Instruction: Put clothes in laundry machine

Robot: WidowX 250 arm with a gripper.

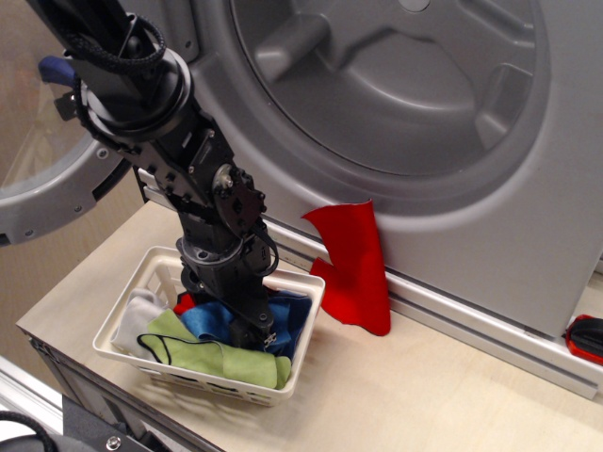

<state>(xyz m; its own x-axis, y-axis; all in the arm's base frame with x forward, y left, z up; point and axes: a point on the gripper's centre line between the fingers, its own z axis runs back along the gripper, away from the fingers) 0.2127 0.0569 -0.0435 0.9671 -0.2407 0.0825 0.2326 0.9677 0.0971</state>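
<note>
The silver-grey laundry machine (443, 226) fills the back, its round mouth open on the ribbed grey drum (377, 85). Its clear-windowed door (42, 202) hangs open at the left. A white lattice basket (122, 353) on the table holds a blue cloth (209, 322), a green cloth (212, 356), a white cloth (132, 318) and a bit of red cloth (185, 303). My black gripper (256, 331) reaches down into the basket with its fingertips pressed into the blue cloth. Whether they are closed on it is hidden. A red cloth (356, 268) leans against the machine's front, outside the basket.
The basket stands near the front left edge of the light wooden table (424, 395). A red and black object (586, 337) lies at the far right by the machine's base rail. The open door stands close to my arm on the left.
</note>
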